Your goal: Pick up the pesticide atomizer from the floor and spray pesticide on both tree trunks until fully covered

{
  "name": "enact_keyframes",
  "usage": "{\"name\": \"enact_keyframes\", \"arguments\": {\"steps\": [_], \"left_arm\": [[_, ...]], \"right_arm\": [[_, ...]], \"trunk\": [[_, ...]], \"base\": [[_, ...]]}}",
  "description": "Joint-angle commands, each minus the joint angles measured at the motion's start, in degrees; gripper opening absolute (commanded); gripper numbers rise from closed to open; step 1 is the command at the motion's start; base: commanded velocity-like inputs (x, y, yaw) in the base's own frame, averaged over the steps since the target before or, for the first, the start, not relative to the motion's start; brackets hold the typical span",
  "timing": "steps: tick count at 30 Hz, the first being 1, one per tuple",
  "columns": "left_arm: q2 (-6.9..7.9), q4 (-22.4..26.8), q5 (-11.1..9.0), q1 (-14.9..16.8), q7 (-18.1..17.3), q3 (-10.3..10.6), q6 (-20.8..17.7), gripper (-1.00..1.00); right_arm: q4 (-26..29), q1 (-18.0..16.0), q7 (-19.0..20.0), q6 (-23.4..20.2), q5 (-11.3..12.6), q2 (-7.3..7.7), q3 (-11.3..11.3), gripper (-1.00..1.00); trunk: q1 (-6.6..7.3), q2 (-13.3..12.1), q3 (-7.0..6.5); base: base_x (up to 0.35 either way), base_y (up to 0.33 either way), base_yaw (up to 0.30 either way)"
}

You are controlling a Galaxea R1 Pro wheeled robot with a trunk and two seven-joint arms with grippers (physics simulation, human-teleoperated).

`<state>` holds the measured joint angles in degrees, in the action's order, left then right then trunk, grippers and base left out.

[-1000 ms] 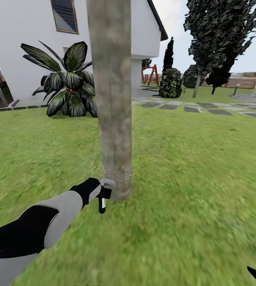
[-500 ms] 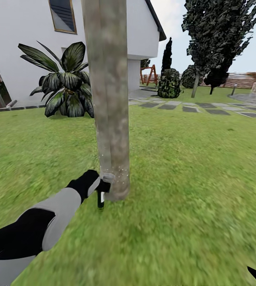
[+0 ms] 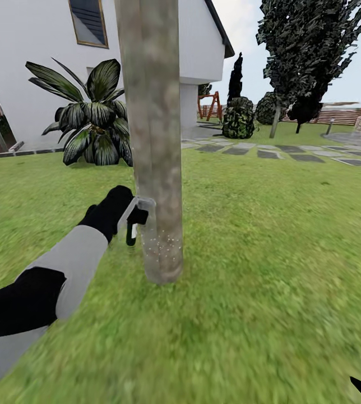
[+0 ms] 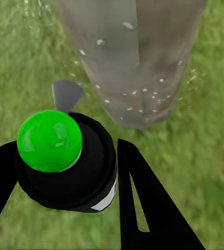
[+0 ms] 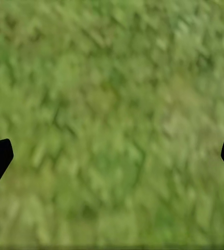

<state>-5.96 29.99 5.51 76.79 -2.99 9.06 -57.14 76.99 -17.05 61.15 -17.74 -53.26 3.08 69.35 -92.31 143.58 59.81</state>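
Left gripper clamped on pesticide atomizer (green-capped) beside speckled tree trunk; right gripper spread apart over lawn.

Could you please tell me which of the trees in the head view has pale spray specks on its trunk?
The thick grey-brown trunk right beside the atomizer in the left gripper; the dark trees by the fence stand far off.
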Motion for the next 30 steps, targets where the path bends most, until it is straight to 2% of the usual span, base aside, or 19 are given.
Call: {"name": "enact_keyframes", "arguments": {"steps": [1, 5, 9, 14, 18, 22, 26, 30], "left_arm": [[-0.01, -0.28, -0.06, 0.86, 0.00, -0.02, -0.04, -1.00], [-0.03, -4.16, -0.06, 5.52, -0.20, -0.04, -0.08, -1.00], [-0.07, -9.30, -0.06, 11.72, -0.75, -0.01, -0.08, -1.00], [-0.03, -9.94, -0.06, 14.30, -0.79, -0.04, -0.08, -1.00], [-0.15, -16.09, -0.06, 22.85, -0.79, -0.09, -0.08, -1.00], [-0.19, -17.88, -0.06, 27.50, -0.79, -0.09, -0.08, -1.00], [-0.19, -19.62, -0.06, 29.09, -0.79, -0.04, -0.08, -1.00], [-0.12, -24.22, -0.02, 29.29, -0.87, 0.09, -0.04, -1.00]], "right_arm": [[0.00, 0.00, 0.01, -0.01, 0.00, 0.02, 0.00, 1.00], [0.00, 0.02, 0.02, 0.00, 0.00, 0.06, 0.00, 1.00], [0.00, 0.02, -0.01, 0.00, 0.00, 0.08, 0.00, 1.00], [0.00, 0.00, 0.01, 0.02, 0.00, 0.09, 0.00, 1.00], [0.00, 0.00, -0.03, 0.03, 0.00, 0.09, 0.00, 1.00], [0.00, 0.00, -0.03, 0.02, 0.00, 0.09, 0.00, 1.00], [0.00, 0.01, -0.05, 0.03, 0.00, 0.09, 0.00, 1.00], [0.00, 0.01, -0.04, -0.01, 0.00, 0.09, 0.00, 1.00]], "trunk": [[-0.01, -0.01, 0.01], [-0.01, -0.01, 0.01], [-0.01, -0.01, 0.01], [-0.01, -0.01, 0.01], [-0.01, -0.01, 0.01], [-0.01, -0.01, 0.01], [-0.01, -0.01, 0.01], [-0.01, -0.01, 0.01]], "base": [[0.000, 0.000, 0.000], [0.000, 0.000, 0.000], [0.000, 0.000, 0.000], [0.000, 0.000, 0.000], [0.000, 0.000, 0.000], [0.000, 0.000, 0.000], [0.000, 0.000, 0.000], [0.000, 0.000, 0.000]]}}
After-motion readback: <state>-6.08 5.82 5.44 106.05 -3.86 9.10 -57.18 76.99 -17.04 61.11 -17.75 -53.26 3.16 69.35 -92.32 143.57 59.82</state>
